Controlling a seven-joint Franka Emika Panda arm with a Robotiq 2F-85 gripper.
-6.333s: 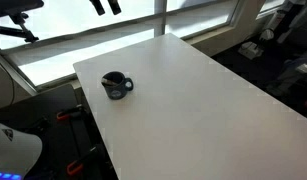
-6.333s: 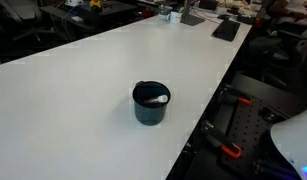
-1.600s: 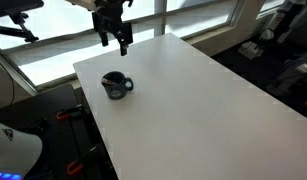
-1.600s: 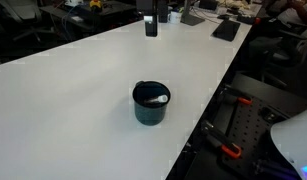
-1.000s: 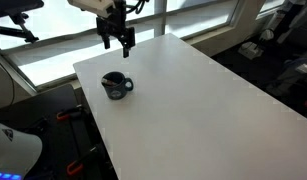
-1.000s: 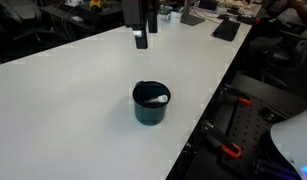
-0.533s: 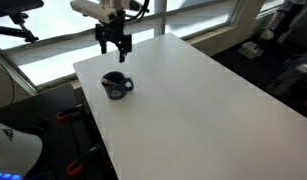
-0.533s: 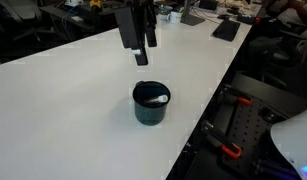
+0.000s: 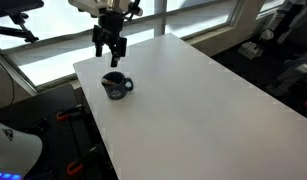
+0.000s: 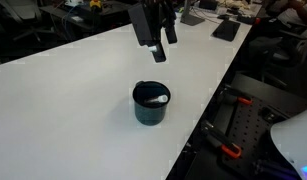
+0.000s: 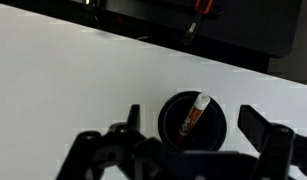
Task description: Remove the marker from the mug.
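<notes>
Marker [image 11: 196,114] leans inside mug [image 11: 169,126], tool [image 9: 109,55] seemingly open above.

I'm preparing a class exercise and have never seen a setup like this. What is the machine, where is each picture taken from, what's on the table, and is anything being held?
It is a robot arm ending in a two-fingered gripper. Two pictures come from cameras standing outside the robot, and the third looks down from a camera on its wrist. On the white table stands a dark mug with a marker inside it, best seen in the wrist view. The gripper hovers open above the mug, holding nothing.
</notes>
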